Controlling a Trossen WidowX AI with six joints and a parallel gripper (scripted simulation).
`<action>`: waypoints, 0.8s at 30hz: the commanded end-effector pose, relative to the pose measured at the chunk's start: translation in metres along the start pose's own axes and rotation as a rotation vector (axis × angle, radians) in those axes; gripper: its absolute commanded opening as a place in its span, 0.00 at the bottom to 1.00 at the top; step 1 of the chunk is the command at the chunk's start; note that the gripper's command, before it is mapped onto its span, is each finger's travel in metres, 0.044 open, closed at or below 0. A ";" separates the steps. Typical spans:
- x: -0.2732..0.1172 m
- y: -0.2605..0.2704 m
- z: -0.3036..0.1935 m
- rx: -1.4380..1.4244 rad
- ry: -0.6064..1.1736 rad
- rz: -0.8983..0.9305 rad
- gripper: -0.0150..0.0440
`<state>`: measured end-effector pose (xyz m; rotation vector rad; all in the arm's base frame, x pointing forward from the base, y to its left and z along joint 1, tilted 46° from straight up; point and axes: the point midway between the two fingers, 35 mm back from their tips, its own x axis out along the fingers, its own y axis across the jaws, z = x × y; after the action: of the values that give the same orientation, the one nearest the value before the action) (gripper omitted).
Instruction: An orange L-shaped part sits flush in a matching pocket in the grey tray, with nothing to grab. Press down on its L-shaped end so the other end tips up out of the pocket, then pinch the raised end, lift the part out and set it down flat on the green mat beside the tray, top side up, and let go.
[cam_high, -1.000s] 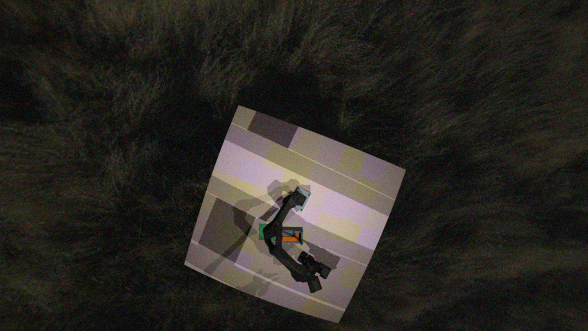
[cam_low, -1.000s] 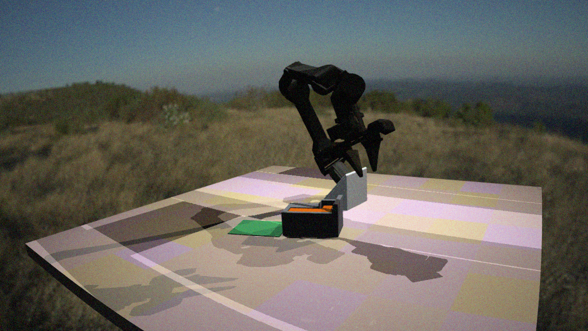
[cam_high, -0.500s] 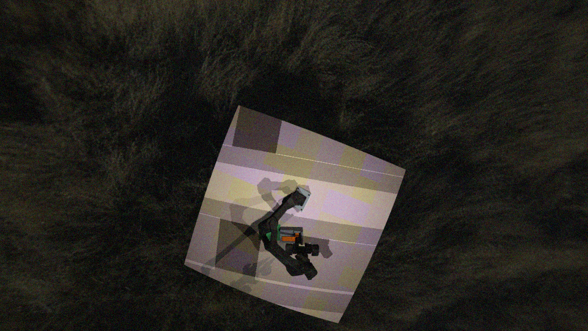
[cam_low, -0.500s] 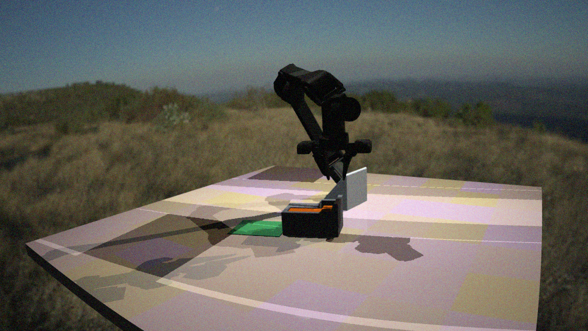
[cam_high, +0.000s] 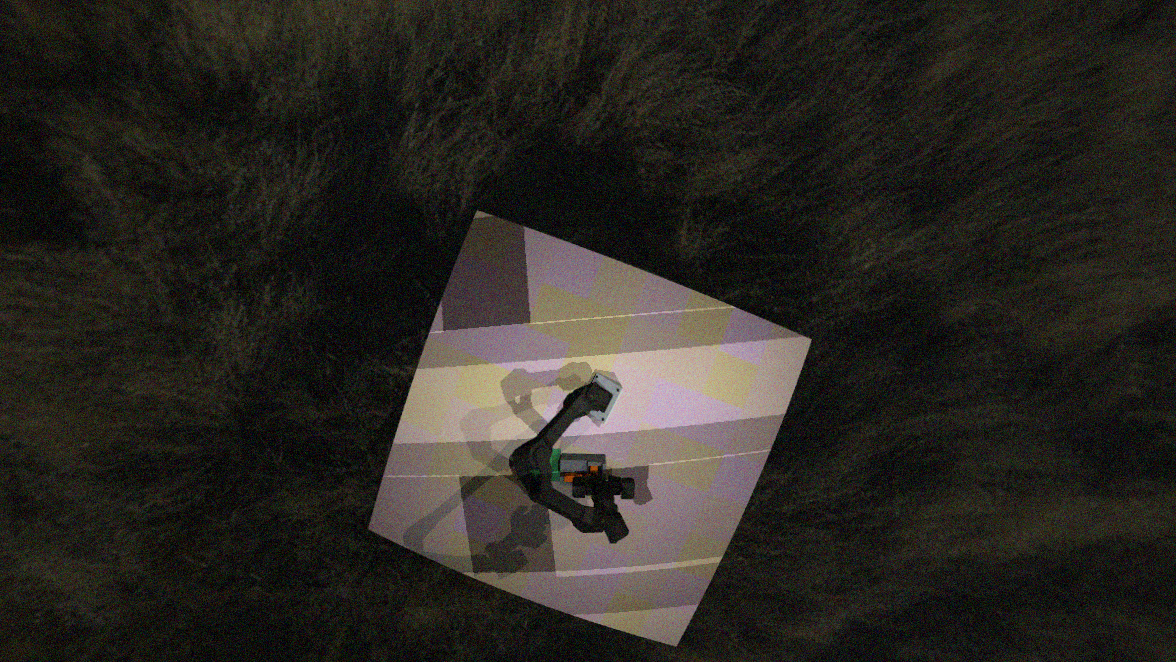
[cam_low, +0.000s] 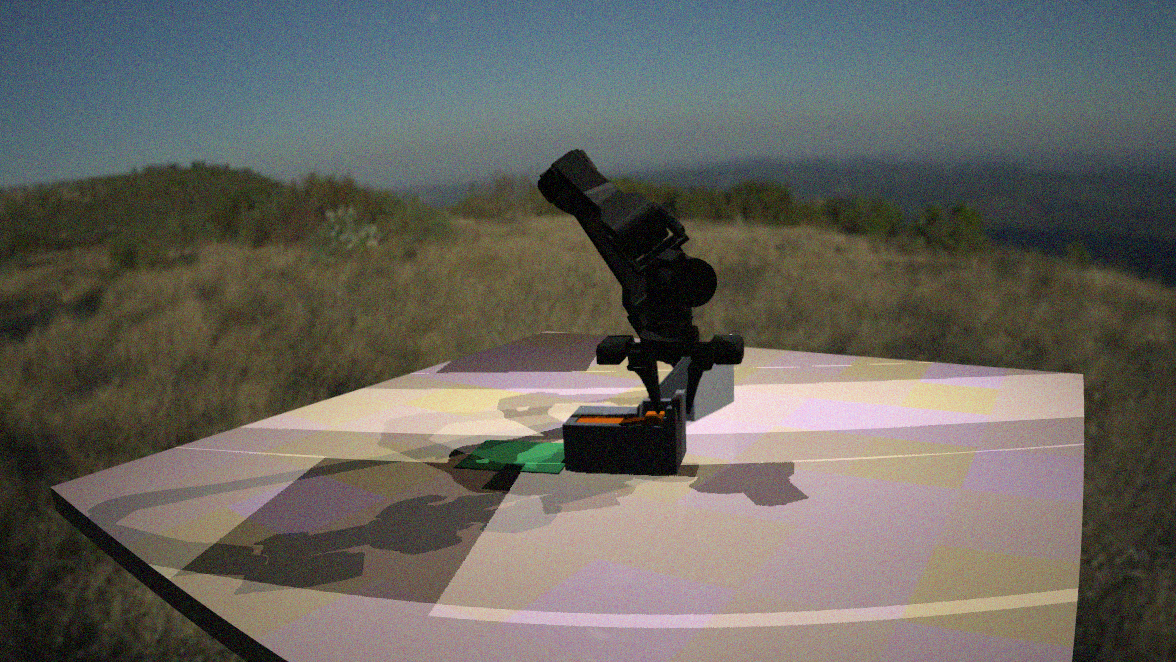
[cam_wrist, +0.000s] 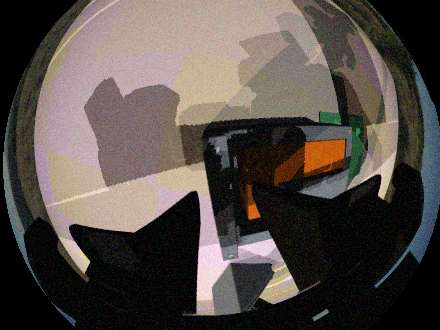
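Note:
The orange part (cam_high: 594, 468) (cam_low: 600, 420) (cam_wrist: 325, 156) lies in the pocket of the grey tray (cam_low: 617, 448) (cam_wrist: 229, 247). It looks level, with no clearly raised end, though shadow covers much of it. My gripper (cam_low: 675, 410) (cam_wrist: 226, 193) points down at the tray's high-walled end and is part open, with nothing between its fingers. In the wrist view the right fingertip is over the L-shaped end and the left one is outside the end wall. Whether a fingertip touches the part cannot be told. The green mat (cam_high: 555, 464) (cam_low: 514, 454) (cam_wrist: 356, 145) adjoins the tray's other end.
The tray's end wall stands higher than its sides, between the two fingers. A pale grey upright plate (cam_high: 610, 384) (cam_low: 717, 390) at the arm's base stands behind the tray. The arm's bent links pass over the mat side in the top view. Arm shadows cross the patterned table.

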<state>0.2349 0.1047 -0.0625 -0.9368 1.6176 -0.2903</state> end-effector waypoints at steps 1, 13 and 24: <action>0.005 0.000 -0.001 -0.007 0.000 -0.005 0.56; 0.025 -0.001 -0.001 -0.007 0.000 -0.005 0.56; 0.036 -0.001 -0.002 -0.006 0.000 -0.006 0.56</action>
<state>0.2352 0.0820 -0.0868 -0.9333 1.6159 -0.2858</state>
